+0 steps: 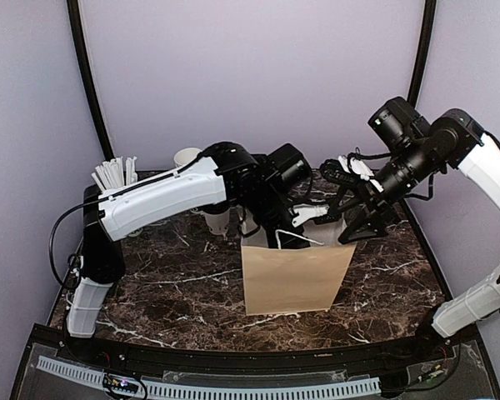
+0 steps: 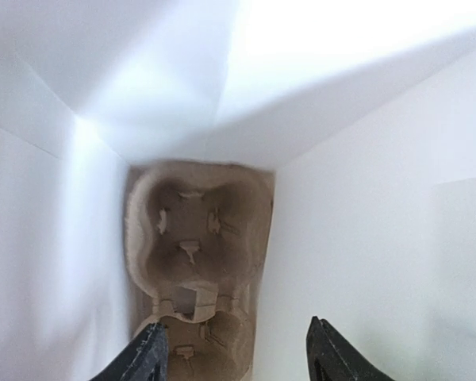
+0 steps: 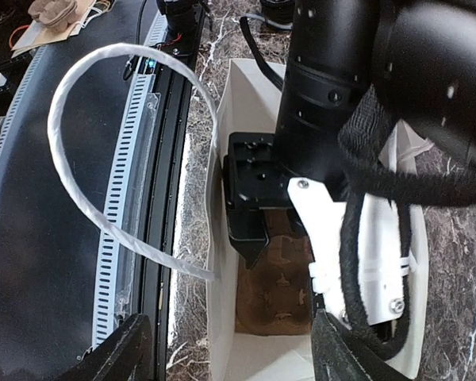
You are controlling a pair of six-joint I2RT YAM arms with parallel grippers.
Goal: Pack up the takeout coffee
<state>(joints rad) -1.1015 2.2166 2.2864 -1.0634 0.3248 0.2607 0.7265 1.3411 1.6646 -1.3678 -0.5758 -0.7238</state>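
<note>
Left arm reaches over and dips into the brown paper bag (image 1: 296,279) — left gripper (image 2: 236,327) spread, empty, above the pulp carrier (image 2: 194,238). Right gripper (image 3: 230,321) gapes at the bag's right rim. Takeout coffee — white cups behind the left arm.

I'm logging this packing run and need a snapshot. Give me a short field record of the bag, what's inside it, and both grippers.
bag: brown paper bag, upright on the marble table, mouth open
inside: cardboard cup carrier flat on the bottom, visible wells empty
left gripper: open, down inside the bag above the carrier, holding nothing
right gripper: open, at the bag's rim; contact with the paper unclear
bag handle: white loop standing free outside the rim
</note>
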